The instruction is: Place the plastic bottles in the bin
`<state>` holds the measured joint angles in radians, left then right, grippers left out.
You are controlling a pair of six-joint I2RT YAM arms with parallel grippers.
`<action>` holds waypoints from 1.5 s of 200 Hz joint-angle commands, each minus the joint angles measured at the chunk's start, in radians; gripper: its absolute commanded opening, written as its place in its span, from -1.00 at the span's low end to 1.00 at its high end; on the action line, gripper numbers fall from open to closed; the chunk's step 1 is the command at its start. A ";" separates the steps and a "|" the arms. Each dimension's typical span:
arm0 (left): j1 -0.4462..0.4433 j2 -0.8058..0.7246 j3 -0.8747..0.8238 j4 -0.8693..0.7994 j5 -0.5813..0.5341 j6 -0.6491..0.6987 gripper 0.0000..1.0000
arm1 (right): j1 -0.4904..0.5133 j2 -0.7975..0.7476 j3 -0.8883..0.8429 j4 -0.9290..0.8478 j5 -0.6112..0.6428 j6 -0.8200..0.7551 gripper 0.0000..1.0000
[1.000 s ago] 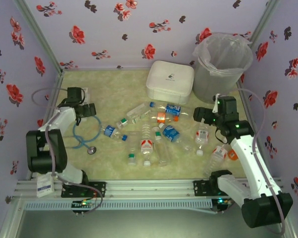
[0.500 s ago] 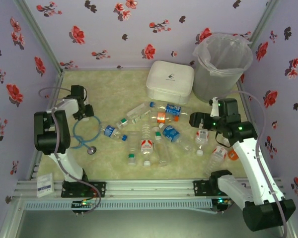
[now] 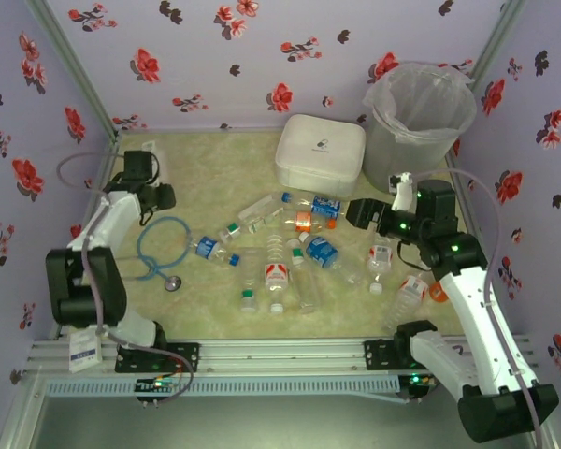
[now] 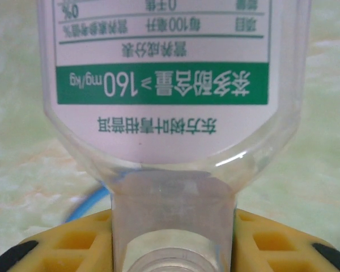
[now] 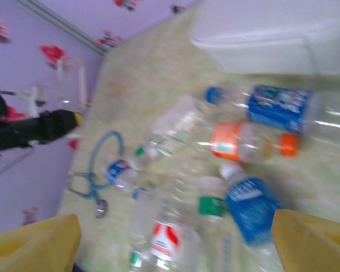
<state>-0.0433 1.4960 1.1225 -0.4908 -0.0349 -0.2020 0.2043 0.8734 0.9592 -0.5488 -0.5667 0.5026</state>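
Observation:
Several plastic bottles (image 3: 290,253) lie scattered in the middle of the table; two more (image 3: 381,254) lie under the right arm. My left gripper (image 3: 157,194) is at the far left, shut on the neck of a clear bottle (image 4: 164,85) that carries a white and green label. That neck sits tight between the yellow fingers (image 4: 62,243). My right gripper (image 3: 355,213) hangs open above the right side of the pile. Nothing is between its yellow fingertips (image 5: 314,238); blue-labelled (image 5: 252,207) and orange-labelled (image 5: 238,141) bottles lie below it. The bin (image 3: 419,122) stands at the far right corner.
A white lidded box (image 3: 320,154) sits left of the bin, behind the pile. A blue stethoscope (image 3: 159,248) lies on the table near the left arm. Flowered walls close in the table on three sides.
My left gripper has shut on the clear bottle and shifted a little toward the far left corner. My right gripper has moved left over the pile.

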 commanded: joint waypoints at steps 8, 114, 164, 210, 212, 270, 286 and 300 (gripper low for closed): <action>-0.169 -0.202 -0.086 0.001 0.207 -0.064 -0.58 | 0.039 0.028 0.004 0.252 -0.097 0.157 0.69; -0.755 -0.326 -0.328 0.431 0.197 -0.335 -0.75 | 0.355 0.417 0.206 0.258 -0.002 0.136 0.99; -0.810 -0.262 -0.233 0.397 0.189 -0.249 -0.72 | 0.380 0.506 0.238 0.198 0.084 0.090 0.87; -0.822 -0.264 -0.250 0.452 0.188 -0.262 -0.64 | 0.364 0.558 0.263 0.188 0.080 0.097 0.42; -0.823 -0.263 -0.249 0.452 0.188 -0.260 -0.63 | 0.362 0.558 0.264 0.188 0.079 0.097 0.40; -0.823 -0.299 -0.195 0.368 0.136 -0.239 0.76 | 0.274 0.509 0.398 0.043 0.152 -0.001 0.04; -0.819 -0.331 -0.217 0.364 0.093 -0.268 0.99 | 0.208 0.489 0.480 -0.034 0.218 -0.071 0.03; -0.813 -0.367 -0.247 0.361 0.049 -0.314 1.00 | 0.141 0.475 0.566 -0.096 0.279 -0.134 -0.03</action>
<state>-0.8593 1.1961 0.8948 -0.1078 0.1020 -0.4690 0.4362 1.4128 1.3857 -0.5240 -0.4202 0.5041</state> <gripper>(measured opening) 0.993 0.539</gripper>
